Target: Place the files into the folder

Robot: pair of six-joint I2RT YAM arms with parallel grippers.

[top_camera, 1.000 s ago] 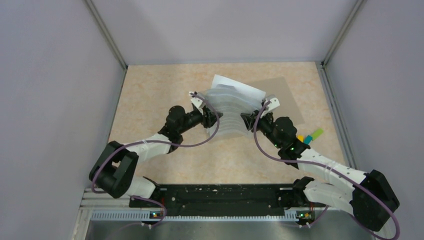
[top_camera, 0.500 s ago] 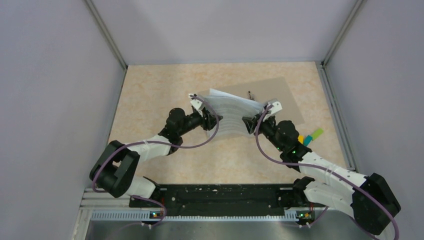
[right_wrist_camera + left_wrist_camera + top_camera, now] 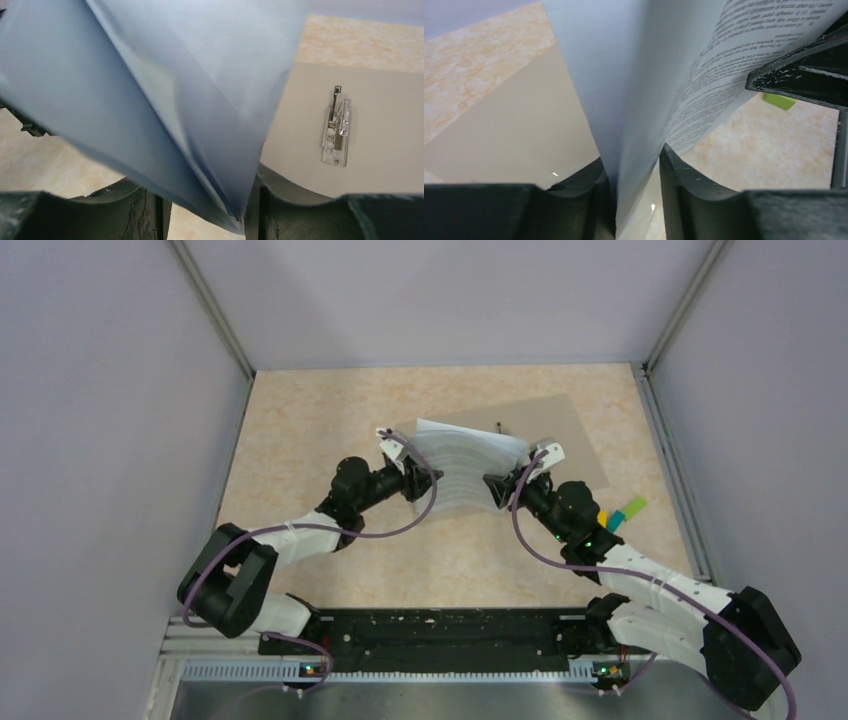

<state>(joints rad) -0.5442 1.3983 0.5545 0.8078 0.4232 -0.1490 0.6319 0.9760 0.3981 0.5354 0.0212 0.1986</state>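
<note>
Between the 2 black fingers of the left gripper [image 3: 636, 167] we see the files [image 3: 684, 75] pinched at their left edge, the jaws closed on the sheets. Opposite it, the right gripper [image 3: 207, 200] is part open around the same stack at its right edge, with paper loose in the gap between its 2 fingers.

From above, the thin white sheets bow up into an arch between the 2 grippers, off the table [image 3: 300, 430]. Their far part hangs over the near-left part of the folder [image 3: 560, 435]. One face carries lines of small black print; the others we see look plain and smooth.

That folder lies flat and slightly askew on the far half of the table. It is a plain matte brown card rectangle. A slim metal clip [image 3: 336, 132] is fixed on its face, uncovered just beyond the far edge of the paper.

Both wrist views are largely blocked by the sheets themselves.

Beside the right forearm, near the folder's near-right corner, lie 3 small blocks: 1 green [image 3: 633, 506], 1 teal [image 3: 617, 517] and 1 yellow [image 3: 601, 516]. Under everything, the tabletop is beige and marbled, enclosed by pale grey walls [image 3: 100, 440].
</note>
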